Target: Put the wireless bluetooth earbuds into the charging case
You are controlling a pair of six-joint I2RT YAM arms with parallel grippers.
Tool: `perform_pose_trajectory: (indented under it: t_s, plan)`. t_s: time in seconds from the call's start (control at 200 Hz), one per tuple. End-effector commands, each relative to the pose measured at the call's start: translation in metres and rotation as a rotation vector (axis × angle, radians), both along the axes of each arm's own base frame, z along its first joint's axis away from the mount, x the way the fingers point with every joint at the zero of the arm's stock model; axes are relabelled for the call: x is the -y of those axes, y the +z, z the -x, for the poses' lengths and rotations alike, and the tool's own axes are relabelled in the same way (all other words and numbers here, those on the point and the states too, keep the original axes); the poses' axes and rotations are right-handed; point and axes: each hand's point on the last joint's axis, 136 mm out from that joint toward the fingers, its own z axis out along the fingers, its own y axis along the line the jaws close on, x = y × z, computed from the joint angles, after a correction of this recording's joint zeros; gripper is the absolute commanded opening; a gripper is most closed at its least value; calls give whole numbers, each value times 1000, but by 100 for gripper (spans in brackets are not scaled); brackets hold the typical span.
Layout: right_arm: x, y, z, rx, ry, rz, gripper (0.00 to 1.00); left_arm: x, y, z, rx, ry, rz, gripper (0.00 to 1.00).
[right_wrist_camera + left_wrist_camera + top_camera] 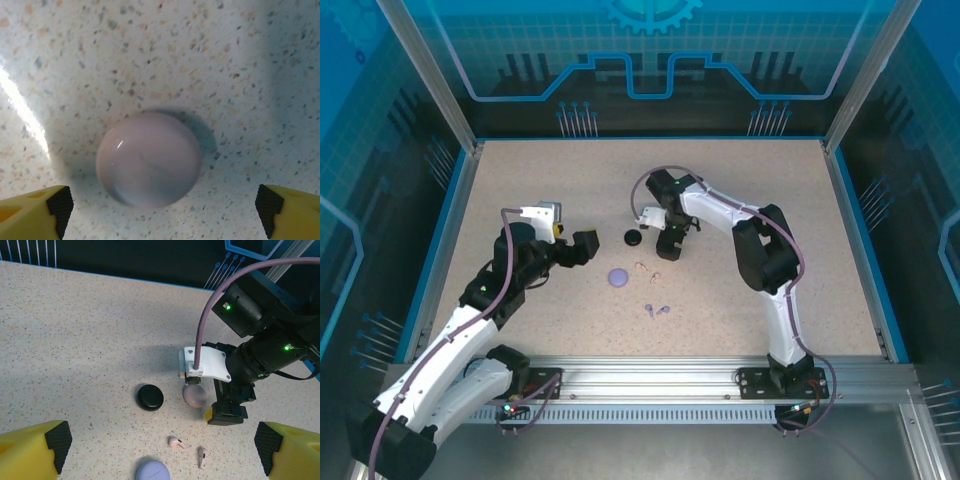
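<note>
The pale pink round case lies shut on the table, directly under my right gripper, which hangs open over it with a yellow finger on either side. Two pale pink earbuds lie loose just in front of that case. A purple pair of earbuds lies nearer the front edge. The black case and the purple case are both shut. My left gripper is open and holds nothing, left of the cases. The black earbuds are out of view.
The right arm's wrist and its purple cable stand over the pink case. The speckled table is walled by a blue frame. A metal rail with the arm bases runs along the near edge.
</note>
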Motion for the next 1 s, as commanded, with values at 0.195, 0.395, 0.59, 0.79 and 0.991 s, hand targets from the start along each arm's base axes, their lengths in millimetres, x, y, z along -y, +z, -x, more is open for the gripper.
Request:
perform_pose_trajectory:
  t_s: [0.195,0.395,0.59,0.79,0.991]
  plan:
    - [-4,-3,-4,-28,-65,-10,98,-8,1,-1,3,37,0,98]
    - [-5,-3,-8,-41,-104,-30,98,-7,0,-1,-1,35,2,99]
    - [1,-4,-13,-40,-140,-17,98,-7,1,-1,3,35,2,99]
    - [3,-8,-14,-49,-146,-9,99,-7,0,-1,0,34,3,99]
    - [1,-3,-21,-40,-200,-46,99,-7,-1,-1,-1,36,4,99]
